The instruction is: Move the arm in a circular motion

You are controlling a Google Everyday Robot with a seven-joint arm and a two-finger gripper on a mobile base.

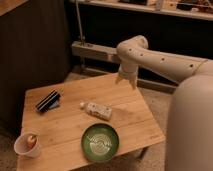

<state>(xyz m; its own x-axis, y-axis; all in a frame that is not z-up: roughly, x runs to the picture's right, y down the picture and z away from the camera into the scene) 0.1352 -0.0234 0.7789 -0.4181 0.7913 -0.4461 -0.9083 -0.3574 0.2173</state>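
Note:
My arm [165, 62] is a large off-white tube with small dark holes along it. It reaches in from the right and bends at a rounded joint [132, 49] above the far right corner of the wooden table [65, 127]. The gripper [127, 79] hangs down from that joint with short pale fingers. It hovers above the table's far right edge and holds nothing that I can see.
On the table lie a dark rectangular packet [48, 100] at the left, a pale bottle [97, 110] on its side in the middle, a green plate [100, 142] at the front and a white cup [26, 144] at the front left. Dark shelving [150, 25] stands behind.

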